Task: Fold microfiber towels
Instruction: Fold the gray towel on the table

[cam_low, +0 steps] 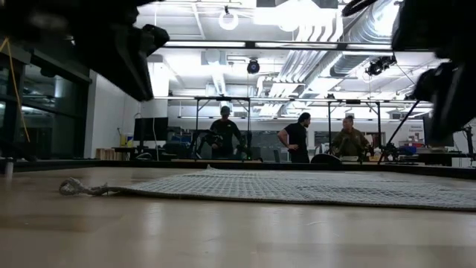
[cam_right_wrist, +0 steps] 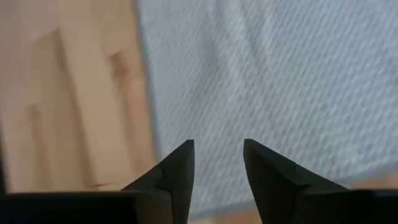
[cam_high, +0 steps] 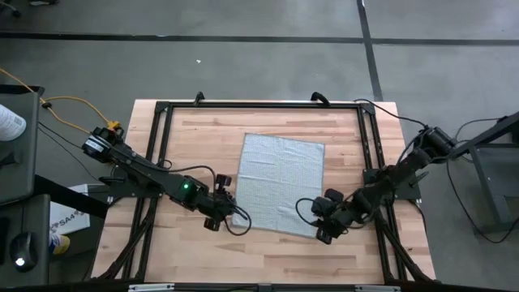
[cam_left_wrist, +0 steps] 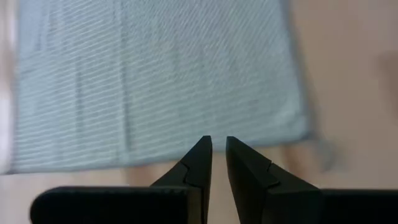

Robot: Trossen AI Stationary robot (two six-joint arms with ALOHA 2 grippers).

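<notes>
The towel [cam_high: 278, 183] lies flat, unfolded, in the middle of the table [cam_high: 195, 251], its longer side running away from me. My left gripper [cam_left_wrist: 219, 148] sits just off the towel's near left corner, fingers a narrow slit apart and empty, the cloth straight ahead of them. My right gripper [cam_right_wrist: 218, 152] hangs over the towel's near right corner, jaws parted wider, holding nothing. Each arm is about equally close to its own corner, so I judge the fold starts by pinching both near corners
</notes>
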